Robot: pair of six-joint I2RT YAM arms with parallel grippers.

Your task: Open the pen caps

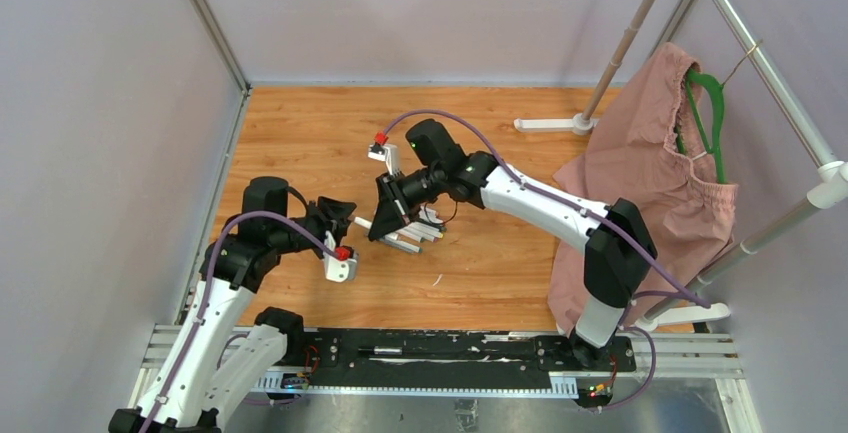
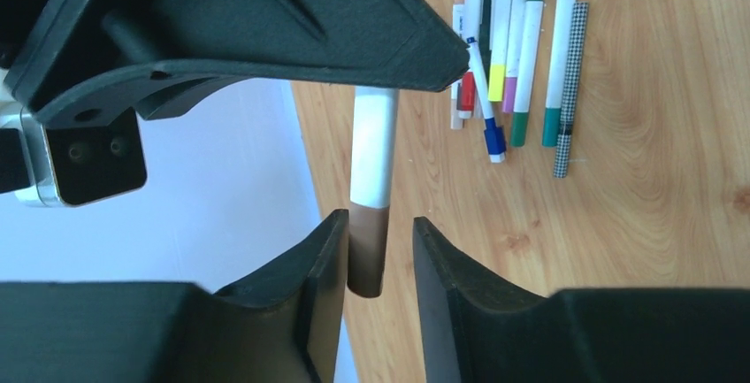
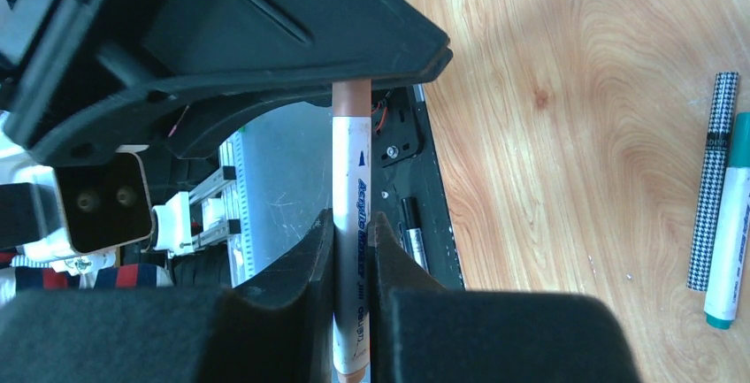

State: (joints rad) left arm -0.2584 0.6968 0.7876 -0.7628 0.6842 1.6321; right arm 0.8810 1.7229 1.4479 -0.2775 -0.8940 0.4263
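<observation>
My right gripper (image 3: 352, 224) is shut on a white marker (image 3: 351, 162) and holds it above the table. The marker's brown cap (image 2: 368, 250) points at my left gripper (image 2: 378, 224), which is open. The cap sits between the left fingers, close against one finger with a gap to the other. In the top view the two grippers, left (image 1: 340, 215) and right (image 1: 380, 223), meet tip to tip over the table's middle. Several more capped markers (image 2: 513, 47) in red, blue, yellow, purple and green lie in a bunch on the wood, also seen in the top view (image 1: 418, 236).
A black-and-white checkered pen (image 3: 713, 180) and a green-capped marker (image 3: 730, 224) lie beside the bunch. A pink garment (image 1: 640, 173) hangs on a clothes rack (image 1: 760, 63) at the right, its foot (image 1: 550, 124) on the table. Grey walls stand left and behind.
</observation>
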